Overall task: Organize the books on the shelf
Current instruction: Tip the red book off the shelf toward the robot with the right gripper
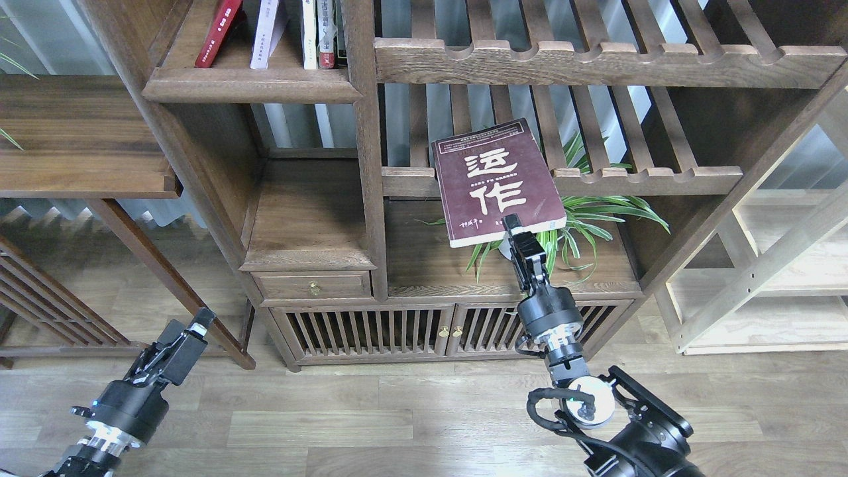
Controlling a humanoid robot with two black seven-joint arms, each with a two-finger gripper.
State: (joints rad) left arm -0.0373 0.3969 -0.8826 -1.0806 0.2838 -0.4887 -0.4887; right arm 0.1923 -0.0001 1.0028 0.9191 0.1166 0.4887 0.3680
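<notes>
My right gripper (513, 225) is shut on the near edge of the large maroon book (493, 179) with big white Chinese characters. The book is held flat and tilted, partly over the front rail of the lower slatted rack and partly off it. The narrow dark-brown shelf (252, 83) is at the upper left. On it stand a thin red book (218, 33) leaning right, a lavender-white book (267, 33) and thin white books (310, 33). My left gripper (195, 328) hangs low at the bottom left, far from the books, fingers together and empty.
A potted green plant (570, 225) stands on the cabinet top under the maroon book. Two slatted racks (596, 59) with scalloped rails fill the right. A drawer unit (311, 232) sits below the shelf. Pale light-wood shelving (782, 278) is at the right.
</notes>
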